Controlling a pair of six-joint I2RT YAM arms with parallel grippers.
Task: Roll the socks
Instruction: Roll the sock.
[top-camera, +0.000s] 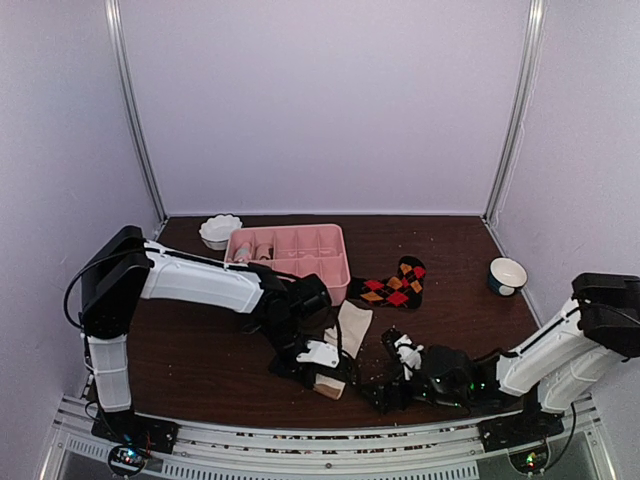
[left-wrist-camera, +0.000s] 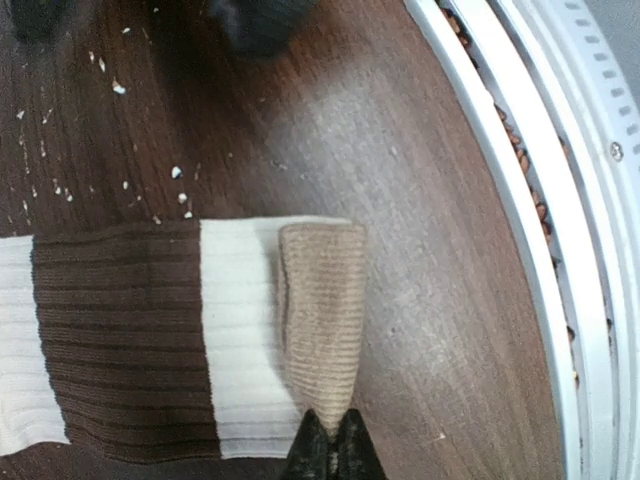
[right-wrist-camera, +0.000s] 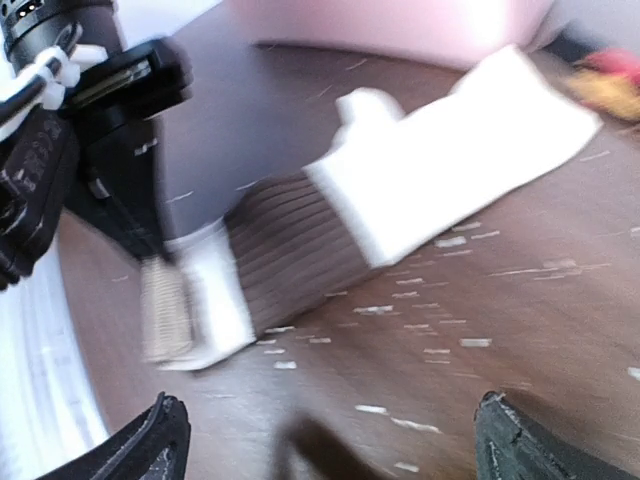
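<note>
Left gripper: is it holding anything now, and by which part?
Yes. The left gripper is shut on the cream and brown sock, pinching the edge of its folded tan end. The right gripper is open and empty.

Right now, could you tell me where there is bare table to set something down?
The table is bare between the argyle sock and the small bowl, and front left, in the crook of the left arm. It is crowded front centre, around the cream sock.

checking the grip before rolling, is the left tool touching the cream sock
Touching. Left wrist view: the left tool is pinched shut on the tan end of the cream sock.
</note>
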